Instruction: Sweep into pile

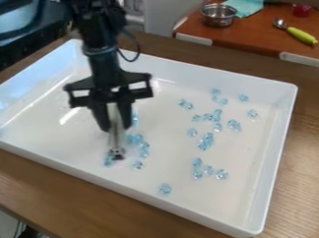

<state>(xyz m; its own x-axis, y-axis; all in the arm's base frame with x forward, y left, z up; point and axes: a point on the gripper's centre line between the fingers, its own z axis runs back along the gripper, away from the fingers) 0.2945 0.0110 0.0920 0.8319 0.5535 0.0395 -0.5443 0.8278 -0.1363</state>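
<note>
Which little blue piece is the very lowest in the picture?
The blue piece sitting by itself near the tray's front wall; all the others are higher up.

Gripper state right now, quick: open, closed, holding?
Gripper: closed on a slim pale tool, held roughly upright over the white tray, lower end beside some blue pieces; tool type unclear.

From my station I see a bright scene. Glare burns white at the left end of the white tray (64,139), pale streaks shine along its floor, the clear blue pieces (205,141) glint, and soft sheen lies on the wooden table (302,185).
</note>
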